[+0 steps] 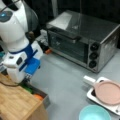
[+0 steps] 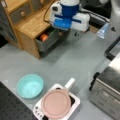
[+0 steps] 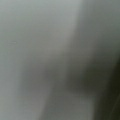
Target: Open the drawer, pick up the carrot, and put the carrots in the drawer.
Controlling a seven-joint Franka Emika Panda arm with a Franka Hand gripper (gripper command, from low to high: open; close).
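Observation:
The grey drawer of the wood-topped cabinet stands pulled open in both front views. An orange carrot lies inside it, next to something green. My gripper hangs at the drawer's front panel, by its knob and a little away from the carrot. A dark fingertip shows below the blue and white hand. The wrist view gives only a blurred grey surface.
A steel toaster oven stands on the grey table. A pink pan stands on a white hot plate, with a teal bowl beside it. A small orange object lies by the oven.

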